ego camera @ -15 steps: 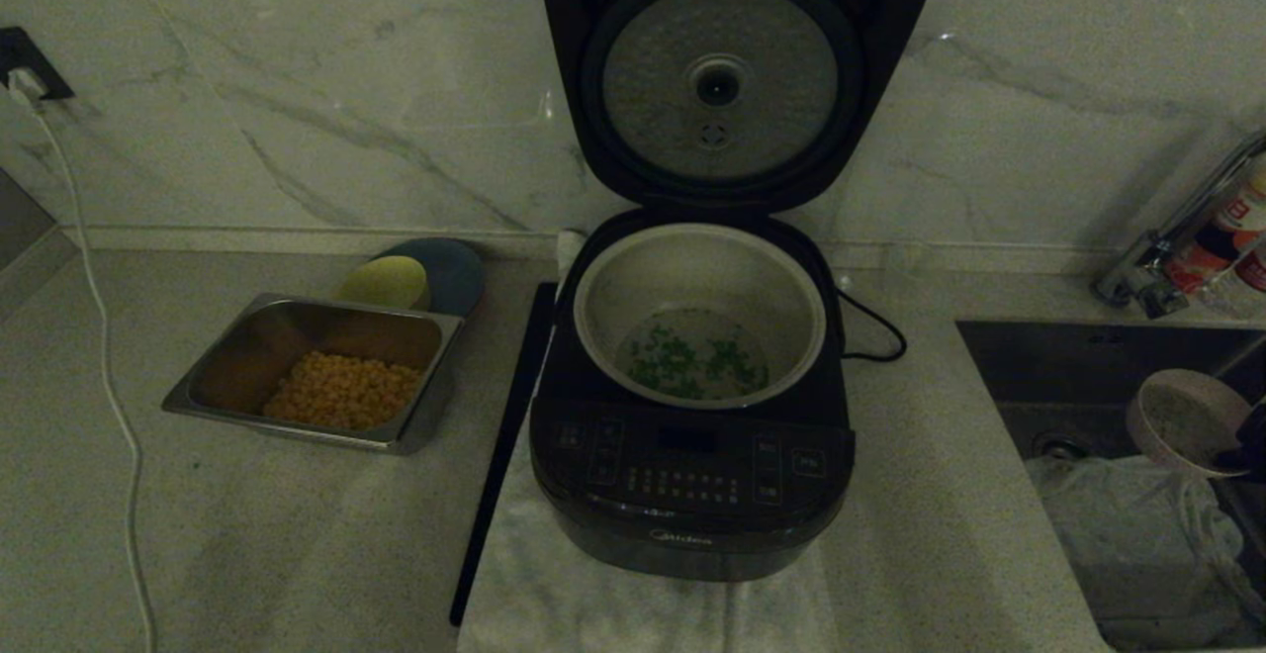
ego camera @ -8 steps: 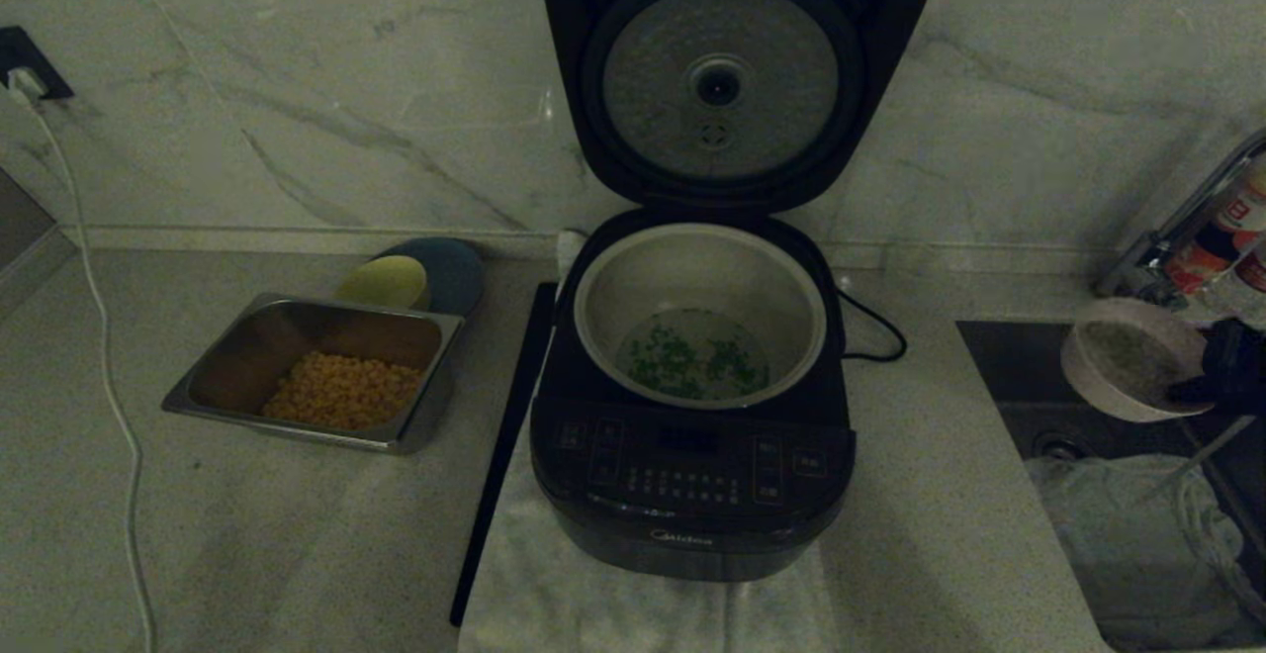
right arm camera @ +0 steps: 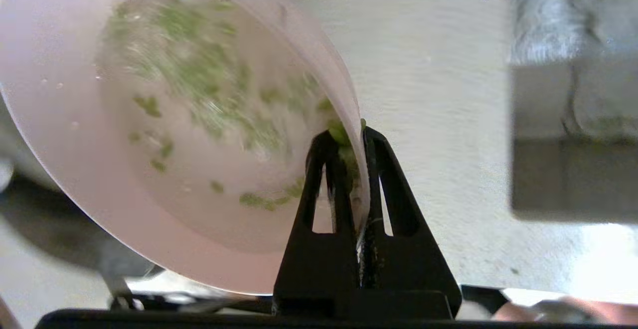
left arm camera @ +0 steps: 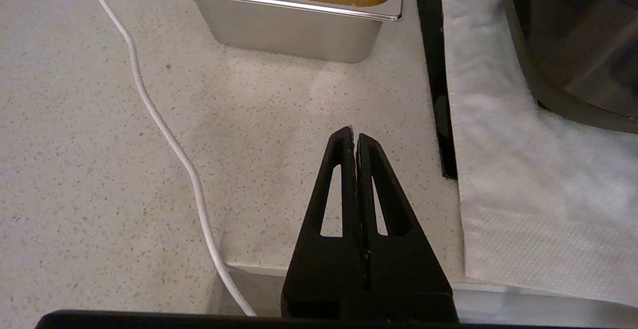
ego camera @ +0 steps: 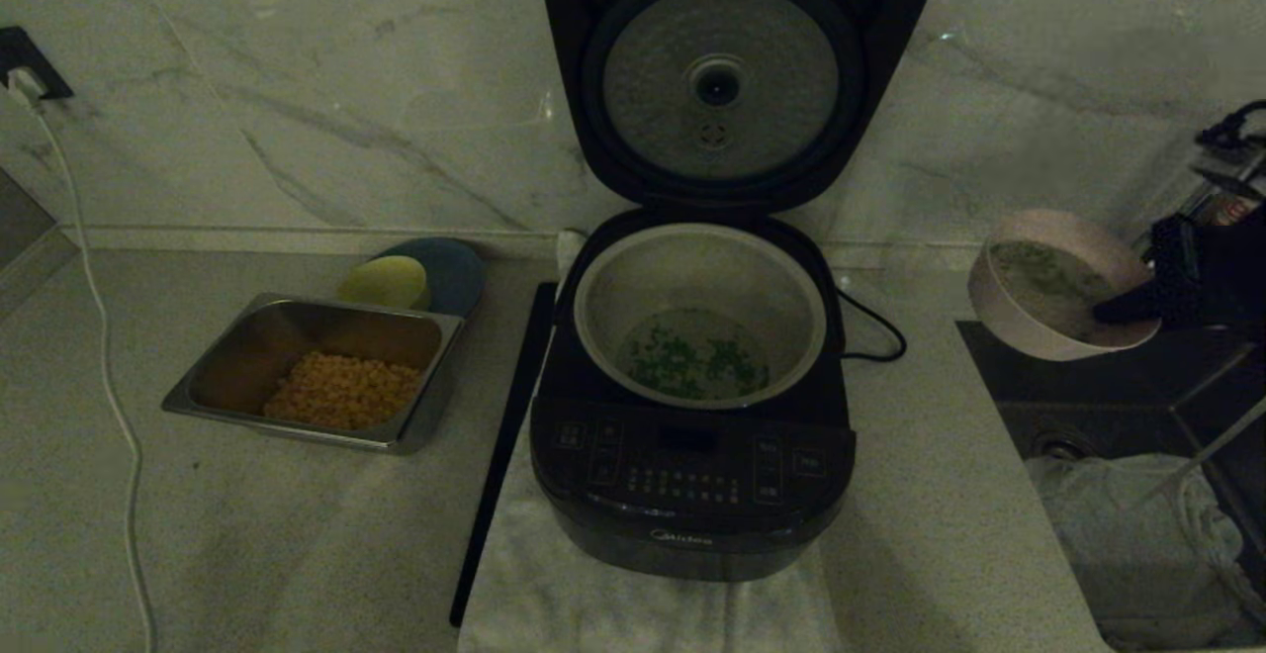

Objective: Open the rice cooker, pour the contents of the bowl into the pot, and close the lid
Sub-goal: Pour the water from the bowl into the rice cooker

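The right gripper (ego camera: 1137,309) clamped the bowl (ego camera: 1058,287) by its rim at the frame's right edge; swinging it gently would spare the clinging herbs (right arm camera: 209,70); the left gripper (left arm camera: 355,137) sat clenched, empty.

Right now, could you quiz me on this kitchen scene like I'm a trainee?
1. True or false: the lid of the rice cooker is shut.
2. What does the right gripper pinch? A) steel tray B) rim of the bowl C) white cable
3. Which food lies in the steel tray?

Key:
1. False; it stands open.
2. B
3. Yellow kernels.
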You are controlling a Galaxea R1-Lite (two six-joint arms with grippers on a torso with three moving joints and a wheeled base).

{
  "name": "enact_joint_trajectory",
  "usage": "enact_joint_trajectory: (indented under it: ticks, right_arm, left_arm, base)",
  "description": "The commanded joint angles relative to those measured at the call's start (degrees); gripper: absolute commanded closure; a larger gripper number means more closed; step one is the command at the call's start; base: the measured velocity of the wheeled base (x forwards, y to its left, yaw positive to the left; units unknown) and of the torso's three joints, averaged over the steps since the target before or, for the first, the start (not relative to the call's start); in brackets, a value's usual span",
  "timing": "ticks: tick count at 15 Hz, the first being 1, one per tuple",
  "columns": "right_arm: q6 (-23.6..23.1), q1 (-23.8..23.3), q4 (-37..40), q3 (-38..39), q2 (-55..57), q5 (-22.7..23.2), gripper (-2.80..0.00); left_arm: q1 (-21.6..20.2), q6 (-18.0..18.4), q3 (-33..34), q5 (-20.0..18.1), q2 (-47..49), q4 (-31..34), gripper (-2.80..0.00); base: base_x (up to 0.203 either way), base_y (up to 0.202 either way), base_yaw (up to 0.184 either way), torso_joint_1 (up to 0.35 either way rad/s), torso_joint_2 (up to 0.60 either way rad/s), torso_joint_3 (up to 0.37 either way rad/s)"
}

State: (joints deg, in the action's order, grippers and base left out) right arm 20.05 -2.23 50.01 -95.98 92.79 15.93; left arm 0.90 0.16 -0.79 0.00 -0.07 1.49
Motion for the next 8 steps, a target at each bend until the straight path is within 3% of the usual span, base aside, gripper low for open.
enact_joint_trajectory:
  ticks: [1, 5, 8]
  right_arm:
    - [0.8, 8.4, 1.1, -4.1, -0.5, -2.9, 0.00]
    - [3.0, 20.8, 1.5, -13.2, 5.5, -10.0, 0.00]
    - [3.4, 28.4, -3.1, -14.6, 9.0, -14.1, 0.00]
  left_arm:
    - [0.0, -0.1, 0.0, 0.0, 0.0, 0.0, 0.00]
    - [0.0, 0.0, 0.0, 0.0, 0.0, 0.0, 0.00]
    - [0.0, 0.0, 0.1, 0.0, 0.0, 0.0, 0.00]
  base:
    - [0.000, 0.000, 0.000, 0.000, 0.00, 0.000]
    - [0.000, 0.000, 0.000, 0.000, 0.00, 0.000]
    - [0.000, 0.000, 0.000, 0.000, 0.00, 0.000]
